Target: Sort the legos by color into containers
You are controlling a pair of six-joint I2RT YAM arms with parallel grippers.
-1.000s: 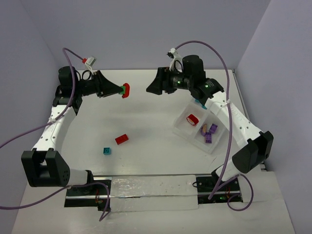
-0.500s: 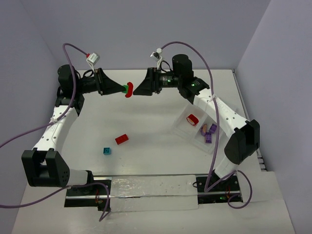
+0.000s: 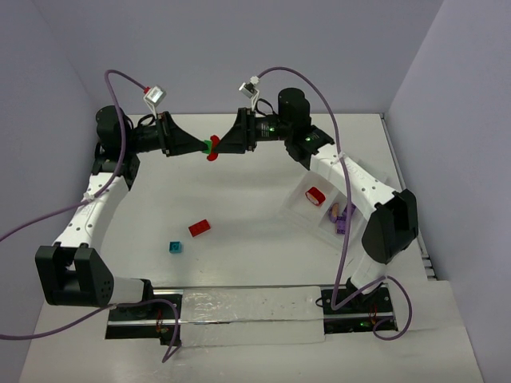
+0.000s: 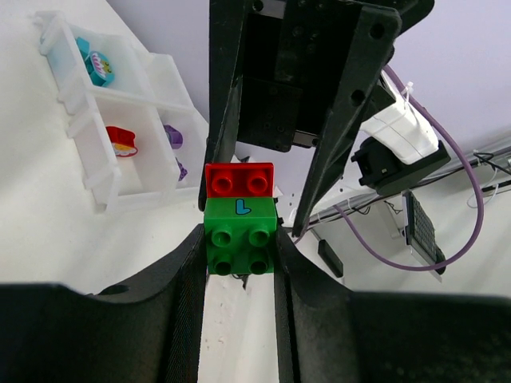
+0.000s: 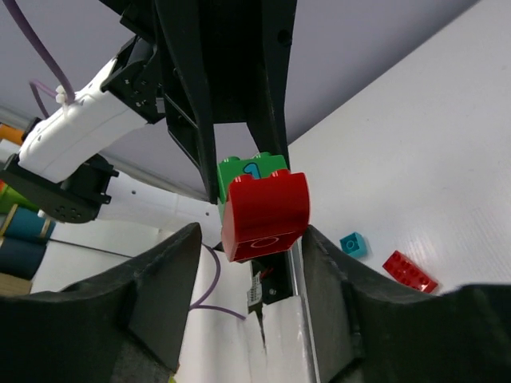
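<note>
- Since a second ago the right gripper (image 5: 254, 231) has moved a short way left to the left gripper (image 4: 239, 247). The two now meet nose to nose, high over the far side of the desk (image 3: 255, 239).
- Between them is a stacked pair: a green brick (image 4: 239, 239) with a red brick (image 4: 239, 179) pressed onto it (two colours joined, so they need splitting before either can be sorted).
- The left gripper is clamped on the green brick, with both fingers tight against its sides.
- The right gripper's jaws straddle the red brick. A sliver of gap shows on one side in its own wrist view, so I cannot tell whether it has pinched yet.
- Done so far, judging by the tray (image 3: 297, 209): a red piece (image 3: 316, 195) lies in one compartment and purple bricks (image 3: 344, 219) in the one beside it. A teal piece (image 4: 97, 65) lies in a farther compartment (seen only from the left wrist).
- No green shows in the tray.
- Left to do: pull the pair apart, then drop the red and the green each in its own compartment.
- Also waiting on the desk, well apart from the tray, are a loose red brick (image 3: 200, 227) and a loose teal brick (image 3: 174, 246) near it (both nearer the left arm).
- My estimate is that the task is past halfway, with four bricks outstanding.
</note>
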